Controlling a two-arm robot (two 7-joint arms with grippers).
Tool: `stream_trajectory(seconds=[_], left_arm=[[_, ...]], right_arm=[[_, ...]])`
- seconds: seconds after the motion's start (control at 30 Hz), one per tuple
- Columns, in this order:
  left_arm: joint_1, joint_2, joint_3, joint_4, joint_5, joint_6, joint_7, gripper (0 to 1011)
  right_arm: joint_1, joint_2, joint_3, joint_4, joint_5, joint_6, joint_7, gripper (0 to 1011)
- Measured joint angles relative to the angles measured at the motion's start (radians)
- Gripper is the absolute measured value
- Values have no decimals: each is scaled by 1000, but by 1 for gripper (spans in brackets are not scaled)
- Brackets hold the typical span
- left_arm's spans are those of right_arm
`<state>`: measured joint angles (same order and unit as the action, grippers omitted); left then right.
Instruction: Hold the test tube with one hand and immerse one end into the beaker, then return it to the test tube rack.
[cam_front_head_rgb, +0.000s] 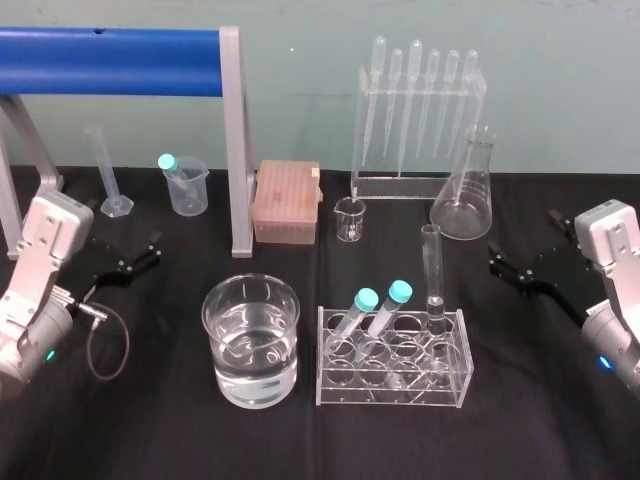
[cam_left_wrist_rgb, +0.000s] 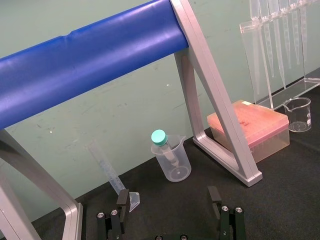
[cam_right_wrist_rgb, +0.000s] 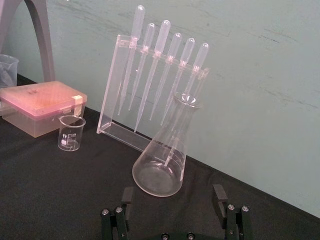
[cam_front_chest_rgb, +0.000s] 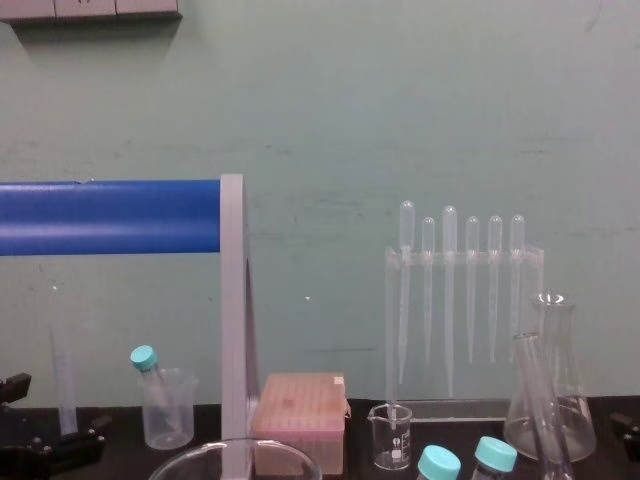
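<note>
We noted the tube (cam_front_head_rgb: 432, 262) upright in the rack (cam_front_head_rgb: 392, 396), nearer the right tool (cam_front_head_rgb: 522, 248) than the left tool (cam_front_head_rgb: 140, 255), both spread apart.

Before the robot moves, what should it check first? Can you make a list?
1. Long clear glass test tube upright in clear plastic rack: ok.
2. Wide clear glass beaker holds liquid, left of rack: ok.
3. Right tool open, right of rack: ok.
4. Left tool open, parked far left: ok.
5. Teal-capped tubes apart from test tube: ok.
6. Test tube clean inside: cannot tell.
</note>
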<state>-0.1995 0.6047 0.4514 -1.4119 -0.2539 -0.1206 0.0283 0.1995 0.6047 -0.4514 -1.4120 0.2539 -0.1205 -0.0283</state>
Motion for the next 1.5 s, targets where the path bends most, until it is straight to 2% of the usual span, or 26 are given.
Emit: stream_trajectory(seconds=[0.13,0.37,0.5,0.53,0.57,0.6,0.67,0.7,0.77,0.8,0.93,1.03,1.23,1.5], left_arm=[[0,0,0,0,0,0,0,1000],[0,0,0,0,0,0,0,1000],[0,0,0,0,0,0,0,1000],[0,0,0,0,0,0,0,1000],[0,0,0,0,0,0,0,1000],[0,0,0,0,0,0,0,1000],[0,0,0,0,0,0,0,1000],[0,0,0,0,0,0,0,1000],[0,0,0,0,0,0,0,1000],[0,0,0,0,0,0,0,1000],[0,0,0,0,0,0,0,1000],[0,0,0,0,0,0,0,1000],[0,0,0,0,0,0,0,1000],[0,0,0,0,0,0,0,1000]], right_arm=[[0,0,1,0,1,0,2,1004],[9,-2,59,-6,64,9,53,1004],[9,-5,120,-36,158,17,110,1004],[8,-6,144,-55,200,18,138,1004],[8,-6,144,-55,200,18,138,1004],[6,-7,167,-73,245,18,171,1004],[3,-7,189,-94,289,18,206,1004],[0,-8,208,-114,332,18,243,1004],[-4,-7,222,-132,369,18,282,1004],[-7,-5,235,-152,416,23,338,1004],[-13,5,241,-191,480,35,454,1004],[-20,13,236,-222,499,37,528,1004],[-39,32,209,-256,502,57,593,1004],[-46,58,155,-254,475,121,602,1004]])
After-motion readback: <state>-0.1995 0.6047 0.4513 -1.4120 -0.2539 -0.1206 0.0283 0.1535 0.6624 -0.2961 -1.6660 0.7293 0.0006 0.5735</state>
